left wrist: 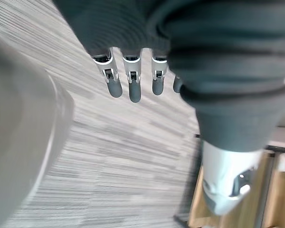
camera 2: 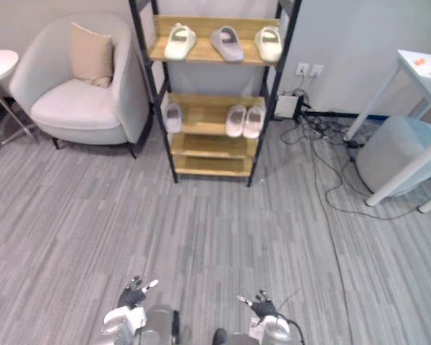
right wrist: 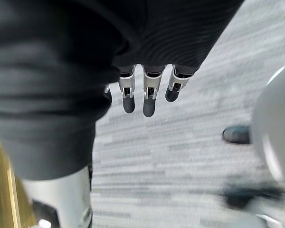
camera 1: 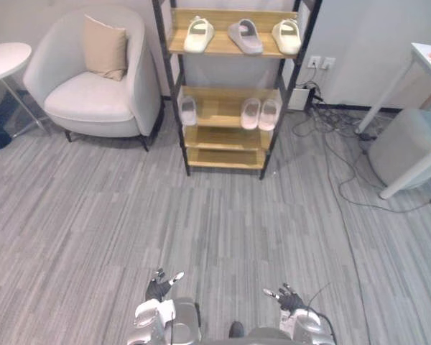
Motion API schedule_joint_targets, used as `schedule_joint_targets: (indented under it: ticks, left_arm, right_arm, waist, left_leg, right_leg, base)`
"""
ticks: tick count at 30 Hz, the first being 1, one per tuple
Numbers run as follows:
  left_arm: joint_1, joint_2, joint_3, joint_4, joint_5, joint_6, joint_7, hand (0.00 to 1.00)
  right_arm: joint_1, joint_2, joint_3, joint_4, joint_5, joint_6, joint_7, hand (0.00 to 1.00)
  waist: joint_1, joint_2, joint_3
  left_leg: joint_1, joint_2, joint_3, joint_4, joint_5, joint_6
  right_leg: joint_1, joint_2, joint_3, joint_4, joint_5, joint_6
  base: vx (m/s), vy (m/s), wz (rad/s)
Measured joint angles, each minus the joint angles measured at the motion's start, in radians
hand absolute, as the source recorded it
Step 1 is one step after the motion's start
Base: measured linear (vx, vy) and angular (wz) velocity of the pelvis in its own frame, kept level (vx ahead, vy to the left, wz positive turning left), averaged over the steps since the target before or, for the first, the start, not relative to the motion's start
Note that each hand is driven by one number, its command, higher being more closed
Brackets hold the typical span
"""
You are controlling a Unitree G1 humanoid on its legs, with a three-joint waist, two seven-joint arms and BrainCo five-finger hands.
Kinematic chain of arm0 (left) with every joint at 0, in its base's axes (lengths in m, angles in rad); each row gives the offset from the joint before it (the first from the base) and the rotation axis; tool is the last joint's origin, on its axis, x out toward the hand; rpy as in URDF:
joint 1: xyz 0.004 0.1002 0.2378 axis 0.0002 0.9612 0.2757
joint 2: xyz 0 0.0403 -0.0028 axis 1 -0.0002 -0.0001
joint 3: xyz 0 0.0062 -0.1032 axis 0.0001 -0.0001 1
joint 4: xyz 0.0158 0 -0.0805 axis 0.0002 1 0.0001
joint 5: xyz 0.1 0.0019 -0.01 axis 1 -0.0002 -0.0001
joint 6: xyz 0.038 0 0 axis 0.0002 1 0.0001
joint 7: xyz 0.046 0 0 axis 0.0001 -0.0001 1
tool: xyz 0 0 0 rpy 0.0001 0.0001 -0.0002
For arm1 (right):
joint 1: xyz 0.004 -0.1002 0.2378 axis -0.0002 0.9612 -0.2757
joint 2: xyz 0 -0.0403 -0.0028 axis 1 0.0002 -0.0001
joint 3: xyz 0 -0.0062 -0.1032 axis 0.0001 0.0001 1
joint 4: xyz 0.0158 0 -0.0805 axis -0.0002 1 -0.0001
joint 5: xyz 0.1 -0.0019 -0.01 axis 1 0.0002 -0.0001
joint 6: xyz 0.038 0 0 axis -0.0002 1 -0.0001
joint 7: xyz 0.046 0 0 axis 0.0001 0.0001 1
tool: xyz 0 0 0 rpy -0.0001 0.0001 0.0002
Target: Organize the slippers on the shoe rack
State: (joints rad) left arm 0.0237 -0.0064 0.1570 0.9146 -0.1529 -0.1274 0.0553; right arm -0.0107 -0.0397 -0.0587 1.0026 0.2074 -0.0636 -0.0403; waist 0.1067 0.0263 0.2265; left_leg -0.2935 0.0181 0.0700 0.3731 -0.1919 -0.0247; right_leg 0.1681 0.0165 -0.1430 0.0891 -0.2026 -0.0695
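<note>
A black-framed wooden shoe rack (camera 1: 230,126) stands against the far wall. Its top shelf carries a cream slipper (camera 1: 198,34), a grey slipper (camera 1: 246,37) and another cream slipper (camera 1: 287,36). The middle shelf holds one pale slipper (camera 1: 188,111) at its left end and a pale pink pair (camera 1: 260,113) at its right. Both lower shelves are bare. My left hand (camera 1: 160,286) and right hand (camera 1: 286,297) hang low at the near edge, far from the rack, fingers relaxed and holding nothing.
A light grey armchair (camera 1: 93,79) with a beige cushion stands left of the rack, beside a round white side table (camera 1: 3,59). Cables (camera 1: 330,136) trail over the floor right of the rack. A grey pouf (camera 1: 406,147) sits under a white table (camera 1: 425,65).
</note>
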Motion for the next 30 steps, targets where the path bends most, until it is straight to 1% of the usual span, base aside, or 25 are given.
schedule_joint_targets:
  ticks: [1,3,4,5,6,7,8,9,10,12,13,14,15,16,17,18,19,20,21,22,23,24,25,28,30]
  left_arm:
    - [0.006,0.001,-0.002,0.002,-0.005,0.0,0.0,0.0]
    - [0.031,0.007,-0.006,0.017,-0.024,0.0,0.0,0.0]
    - [0.039,0.023,-0.008,0.02,-0.029,-0.003,-0.003,0.0]
    - [0.041,0.03,-0.008,0.022,-0.028,-0.004,-0.004,0.0]
    - [0.042,0.038,-0.005,0.022,-0.025,-0.001,-0.006,0.0]
    - [0.038,0.052,-0.024,0.037,-0.023,0.002,-0.013,0.0]
    - [0.034,0.057,-0.031,0.044,-0.021,0.004,-0.016,0.0]
    - [0.025,0.065,-0.045,0.061,-0.016,0.007,-0.018,0.0]
    - [0.022,0.072,-0.067,0.074,-0.003,0.009,-0.018,0.0]
    - [0.019,0.077,-0.097,0.094,0.005,0.009,-0.019,0.0]
    - [0.006,0.082,-0.119,0.104,0.014,0.01,-0.02,0.0]
    - [-0.006,0.081,-0.136,0.108,0.014,0.01,-0.019,0.0]
    - [-0.015,0.08,-0.145,0.108,0.015,0.01,-0.02,0.0]
    - [-0.021,0.074,-0.147,0.108,0.018,0.01,-0.02,0.0]
    - [-0.021,0.071,-0.146,0.107,0.029,0.01,-0.019,0.0]
    - [-0.021,0.073,-0.146,0.107,0.035,0.01,-0.019,0.0]
    - [-0.021,0.078,-0.144,0.107,0.035,0.01,-0.018,0.0]
    - [-0.021,0.08,-0.143,0.107,0.035,0.01,-0.018,0.0]
    - [-0.016,0.088,-0.143,0.107,0.035,0.008,-0.018,0.0]
    - [-0.019,0.086,-0.13,0.122,0.034,0.009,-0.015,0.0]
    - [-0.02,0.079,-0.128,0.124,0.034,0.01,-0.016,0.0]
    - [-0.019,0.057,-0.121,0.129,0.035,0.007,-0.019,0.0]
    - [-0.019,0.038,-0.103,0.138,0.035,0.006,-0.019,0.0]
    - [-0.02,0.032,-0.084,0.139,0.036,0.009,-0.02,0.0]
    - [-0.02,0.032,-0.054,0.126,0.035,0.007,-0.02,0.0]
  right_arm:
    - [-0.001,-0.002,0.002,0.007,0.0,0.002,0.0,0.0]
    - [-0.01,0.0,0.024,0.039,-0.001,0.004,0.0,0.0]
    - [-0.005,0.011,0.028,0.058,-0.002,0.006,0.001,0.0]
    - [-0.005,0.02,0.027,0.07,-0.003,0.007,0.002,0.0]
    - [0.002,0.038,0.029,0.071,-0.011,0.009,0.002,0.0]
    - [0.001,0.046,0.027,0.068,-0.013,0.006,0.004,0.0]
    - [0.003,0.048,0.027,0.07,-0.013,0.006,0.008,0.0]
    - [0.007,0.048,0.022,0.077,-0.014,0.006,0.016,0.0]
    - [0.009,0.042,0.015,0.069,-0.013,0.002,0.023,0.0]
    - [0.012,0.035,0.002,0.048,-0.018,0.001,0.023,0.0]
    - [0.014,0.035,-0.013,0.038,-0.023,-0.002,0.024,0.0]
    - [0.01,0.033,-0.021,0.036,-0.03,-0.007,0.023,0.0]
    - [0.005,0.029,-0.022,0.035,-0.036,-0.007,0.024,0.0]
    - [-0.008,0.025,-0.024,0.036,-0.042,-0.007,0.023,0.0]
    - [-0.015,0.024,-0.026,0.037,-0.042,-0.007,0.023,0.0]
    - [-0.018,0.024,-0.027,0.038,-0.042,-0.007,0.023,0.0]
    - [-0.022,0.027,-0.028,0.04,-0.042,-0.006,0.023,0.0]
    - [-0.022,0.027,-0.028,0.04,-0.042,-0.006,0.023,0.0]
    - [-0.021,0.032,-0.027,0.04,-0.042,-0.006,0.023,0.0]
    - [-0.024,0.025,-0.03,0.038,-0.043,-0.006,0.026,0.0]
    - [-0.033,0.018,-0.033,0.04,-0.043,-0.006,0.025,0.0]
    - [-0.038,0.007,-0.049,0.042,-0.043,-0.006,0.025,0.0]
    - [-0.036,0.0,-0.055,0.053,-0.043,-0.005,0.026,0.0]
    - [-0.039,-0.001,-0.057,0.072,-0.043,-0.005,0.025,0.0]
    - [-0.027,-0.002,-0.042,0.067,-0.043,-0.005,0.022,0.0]
  waist:
    - [0.014,0.012,-0.006]
    - [0.031,0.026,-0.015]
    - [0.038,0.004,-0.036]
    - [0.04,-0.019,-0.051]
    - [0.049,-0.052,-0.072]
    - [0.048,-0.062,-0.076]
    - [0.042,-0.065,-0.076]
    - [0.029,-0.065,-0.072]
    - [0.012,-0.061,-0.06]
    - [-0.01,-0.05,-0.055]
    - [-0.026,-0.05,-0.053]
    - [-0.038,-0.052,-0.052]
    - [-0.045,-0.051,-0.051]
    - [-0.051,-0.048,-0.046]
    - [-0.052,-0.049,-0.042]
    - [-0.052,-0.053,-0.038]
    - [-0.052,-0.063,-0.032]
    - [-0.052,-0.065,-0.028]
    - [-0.053,-0.082,-0.024]
    - [-0.061,-0.085,-0.02]
    - [-0.056,-0.069,-0.02]
    - [-0.059,-0.041,-0.032]
    - [-0.06,-0.017,-0.037]
    - [-0.061,-0.01,-0.035]
    - [-0.051,-0.014,-0.032]
  left_leg:
    - [-0.004,-0.012,0.001,-0.163,0.071,-0.006]
    - [-0.013,-0.005,0.003,-0.216,0.136,0.01]
    - [-0.008,-0.022,0.022,-0.178,0.212,0.024]
    - [-0.004,-0.034,0.038,-0.17,0.23,0.037]
    - [0.019,-0.057,0.069,-0.167,0.222,0.073]
    - [0.055,-0.067,0.077,-0.158,0.193,0.091]
    - [0.083,-0.074,0.077,-0.157,0.17,0.094]
    - [0.137,-0.086,0.061,-0.163,0.138,0.096]
    - [0.236,-0.101,0.038,-0.177,0.097,0.102]
    - [0.34,-0.106,-0.002,-0.211,0.073,0.104]
    - [0.399,-0.101,-0.037,-0.25,0.07,0.103]
    - [0.438,-0.094,-0.074,-0.276,0.068,0.1]
    - [0.453,-0.088,-0.092,-0.288,0.064,0.094]
    - [0.473,-0.074,-0.114,-0.302,0.051,0.084]
    - [0.488,-0.062,-0.123,-0.303,0.027,0.072]
    - [0.5,-0.057,-0.129,-0.303,0.014,0.065]
    - [0.53,-0.055,-0.138,-0.303,-0.013,0.048]
    - [0.54,-0.055,-0.138,-0.302,-0.021,0.043]
    - [0.582,-0.066,-0.145,-0.298,-0.059,0.023]
    - [0.627,-0.066,-0.168,-0.292,-0.098,0.018]
    - [0.629,-0.051,-0.167,-0.29,-0.1,0.019]
    - [0.619,-0.02,-0.168,-0.278,-0.1,0.018]
    - [0.606,0.008,-0.171,-0.26,-0.1,0.018]
    - [0.567,0.038,-0.194,-0.121,-0.097,0.016]
    - [0.429,0.051,-0.158,0.273,-0.087,-0.054]
  right_leg:
    - [0.023,0.0,0.021,-0.019,-0.02,0.013]
    - [0.071,0.005,0.056,-0.019,-0.071,0.037]
    - [0.096,-0.02,0.074,-0.001,-0.11,0.048]
    - [0.092,-0.037,0.088,0.029,-0.123,0.056]
    - [0.058,-0.07,0.125,0.142,-0.138,0.072]
    - [0.009,-0.082,0.156,0.297,-0.117,0.097]
    - [-0.018,-0.089,0.159,0.391,-0.087,0.142]
    - [-0.06,-0.1,0.149,0.545,-0.034,0.213]
    - [-0.109,-0.135,0.082,0.749,-0.019,0.199]
    - [-0.152,-0.166,-0.019,0.829,-0.052,0.153]
    - [-0.192,-0.173,-0.086,0.79,-0.081,0.129]
    - [-0.237,-0.169,-0.126,0.695,-0.097,0.123]
    - [-0.268,-0.162,-0.134,0.625,-0.099,0.123]
    - [-0.321,-0.139,-0.127,0.478,-0.082,0.127]
    - [-0.355,-0.115,-0.106,0.315,-0.011,0.127]
    - [-0.367,-0.105,-0.093,0.234,0.035,0.121]
    - [-0.379,-0.09,-0.075,0.096,0.141,0.104]
    - [-0.379,-0.086,-0.07,0.069,0.169,0.102]
    - [-0.379,-0.083,-0.06,0.019,0.27,0.091]
    - [-0.381,-0.078,-0.045,0.073,0.347,0.037]
    - [-0.384,-0.066,-0.055,0.094,0.35,0.034]
    - [-0.395,-0.043,-0.065,0.105,0.294,0.031]
    - [-0.39,-0.015,-0.077,0.099,0.269,0.02]
    - [-0.336,0.023,-0.102,0.067,0.24,-0.003]
    - [-0.222,0.041,-0.094,0.015,0.19,-0.029]
  base:
    - [0.45,0.141,-0.44]
    - [0.52,0.208,-0.52]
    - [0.73,0.257,-0.47]
    - [0.68,0.189,-0.42]
    - [0.79,0.232,-0.42]
    - [0.52,0.161,-0.34]
    - [0.48,0.183,-0.04]
    - [0.45,0.162,0.28]
    - [0.68,0.227,0.43]
    - [0.56,0.133,0.69]
    - [0.49,0.026,1.06]
    - [0.6,-0.021,1.05]
    - [0.48,-0.055,0.87]
    - [0.59,-0.083,0.63]
    - [0.47,-0.08,0.48]
    - [0.57,-0.137,0.33]
    - [0.29,-0.092,0.2]
    - [0.48,-0.207,0.28]
    - [0.51,-0.239,0.29]
    - [0.61,-0.268,0.19]
    - [0.5,-0.207,0.09]
    - [0.55,-0.212,0.02]
    - [0.55,-0.219,0.08]
    - [0.39,-0.168,0.1]
    - [0.42,-0.132,0.21]
